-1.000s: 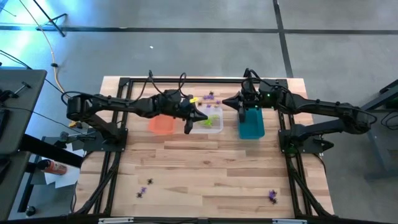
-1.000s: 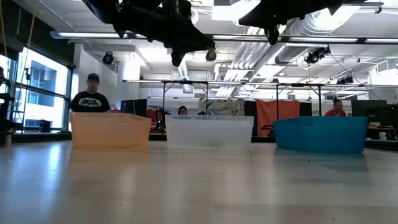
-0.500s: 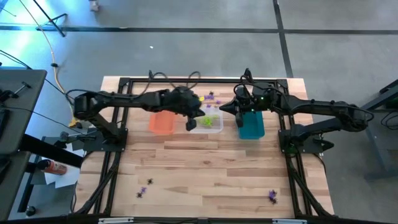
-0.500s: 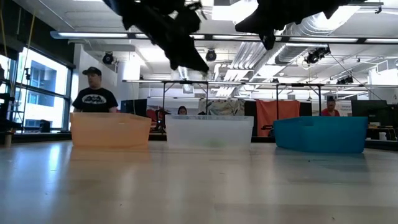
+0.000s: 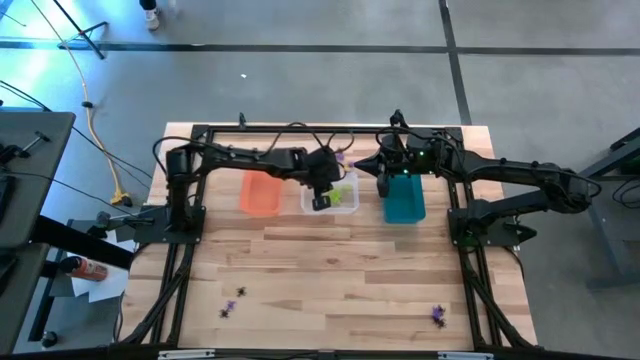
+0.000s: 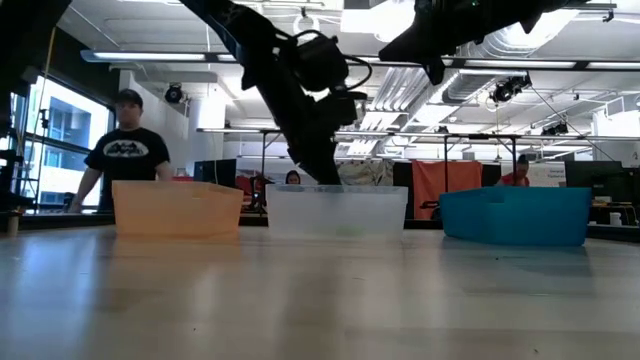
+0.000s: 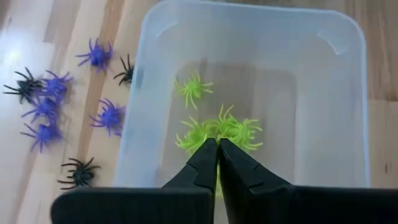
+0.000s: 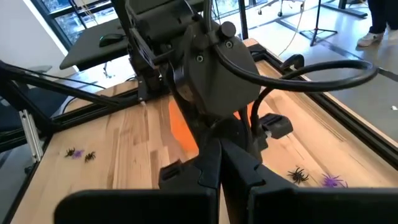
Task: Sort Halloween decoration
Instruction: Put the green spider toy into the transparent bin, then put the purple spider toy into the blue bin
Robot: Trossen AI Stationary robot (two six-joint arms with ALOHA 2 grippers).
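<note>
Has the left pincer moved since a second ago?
Yes. The left pincer, shut, came down over the clear plastic bin.

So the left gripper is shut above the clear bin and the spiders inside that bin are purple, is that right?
Not quite. The left gripper is shut above the clear bin, but the spiders inside are lime green, as the left wrist view shows. The purple spiders lie outside on the table.

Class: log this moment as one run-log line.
left end effector shut above clear bin | green spiders inside | right end effector shut, waiting
</note>
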